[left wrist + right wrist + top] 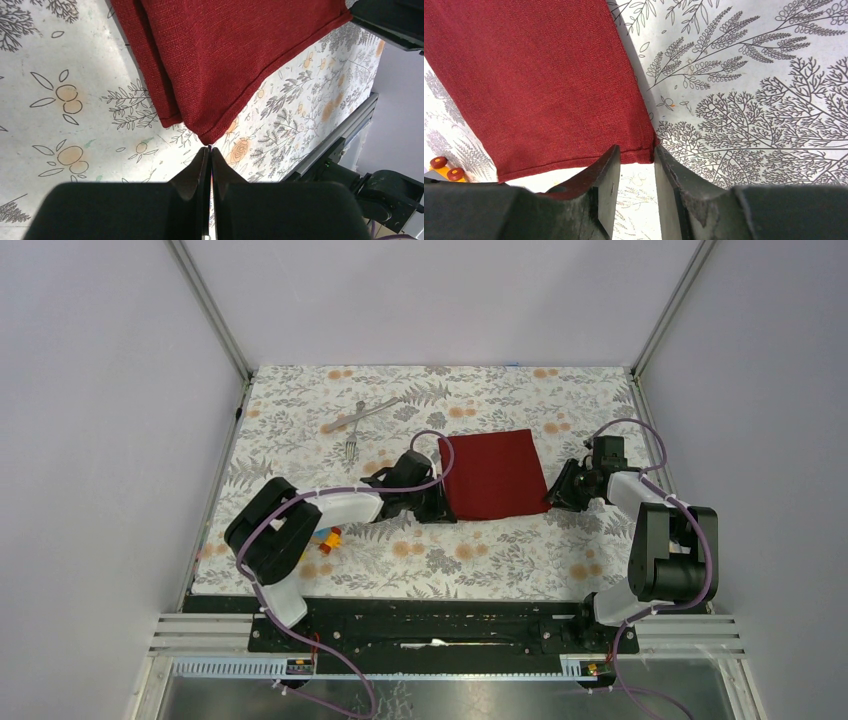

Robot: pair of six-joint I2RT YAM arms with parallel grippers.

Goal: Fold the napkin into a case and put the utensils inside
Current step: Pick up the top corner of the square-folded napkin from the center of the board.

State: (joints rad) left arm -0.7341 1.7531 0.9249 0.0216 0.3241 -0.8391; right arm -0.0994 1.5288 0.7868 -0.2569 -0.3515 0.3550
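Note:
The dark red napkin (490, 475) lies folded in a rectangle in the middle of the table. My left gripper (437, 508) is at its near left corner. In the left wrist view the left gripper (209, 148) is shut, and the very tip of the napkin (230, 55) corner meets its tips. My right gripper (553, 497) is at the near right corner. It stands open (636, 156), one finger on each side of the corner hem of the napkin (534, 85). The utensils, a fork (352, 440) and a second silver piece (362, 415), lie at the far left.
Small colourful toy blocks (325, 538) sit under the left arm, and show at the left edge of the right wrist view (446, 169). The table has a floral cloth (500, 550). A metal frame rail (450, 620) runs along the near edge.

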